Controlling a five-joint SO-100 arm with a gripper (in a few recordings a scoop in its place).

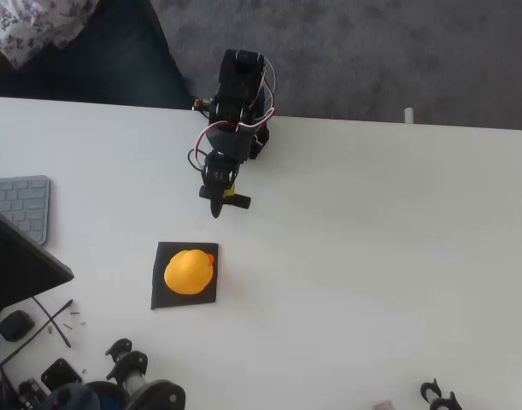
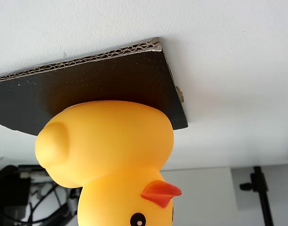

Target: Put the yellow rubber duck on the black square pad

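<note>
The yellow rubber duck (image 1: 189, 272) sits on the black square pad (image 1: 162, 295) on the white table, its red-orange beak toward the pad's upper right corner. In the wrist view the duck (image 2: 106, 155) looms large and upside down, resting on the pad (image 2: 111, 80), whose cardboard edge shows. My gripper (image 1: 217, 207) hangs above the table a short way behind the pad, apart from the duck, tip pointing toward it. Nothing is held in it. I cannot make out whether its jaws are parted.
A grey keyboard (image 1: 21, 205) and a dark slanted laptop edge (image 1: 21, 265) lie at the left. Small black parts and cables (image 1: 115, 376) clutter the front left corner. A person (image 1: 64, 43) sits behind the table's far left edge.
</note>
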